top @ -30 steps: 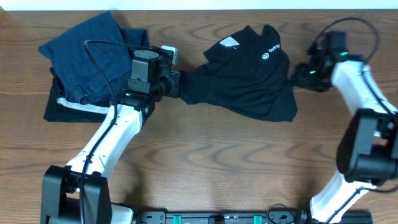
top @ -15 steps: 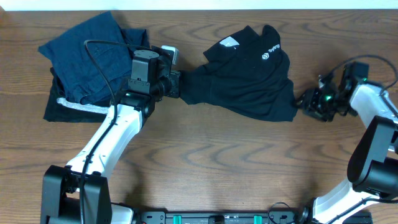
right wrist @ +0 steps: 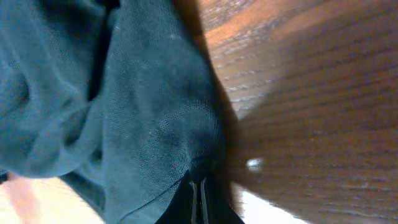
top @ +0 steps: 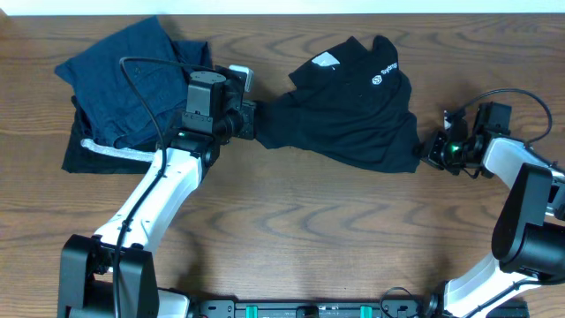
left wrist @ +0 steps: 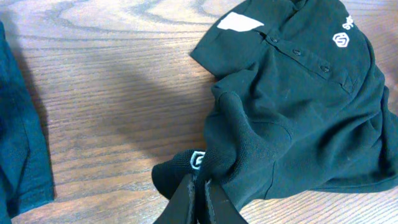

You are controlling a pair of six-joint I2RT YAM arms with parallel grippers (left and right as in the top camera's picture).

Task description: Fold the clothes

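The clothes (top: 353, 110) are one black top lying crumpled at the table's back middle, with a white neck label (top: 325, 60) and a white logo (top: 378, 79). My left gripper (top: 253, 120) is shut on the top's left end. In the left wrist view the jaws (left wrist: 198, 186) pinch bunched fabric just below a small white logo (left wrist: 198, 160). My right gripper (top: 426, 152) sits at the top's lower right corner. In the right wrist view its jaws (right wrist: 198, 186) are closed on the edge of the fabric (right wrist: 124, 112).
A pile of navy blue folded garments (top: 132, 75) lies at the back left, over a black piece with a white stripe (top: 106, 152). Part of the navy cloth (left wrist: 18, 143) shows left of my left gripper. Bare wood table (top: 309, 230) spans the front.
My right arm has come down from the top's upper right edge to its lower right corner, and its jaws have closed there. The left arm and the top have not moved.
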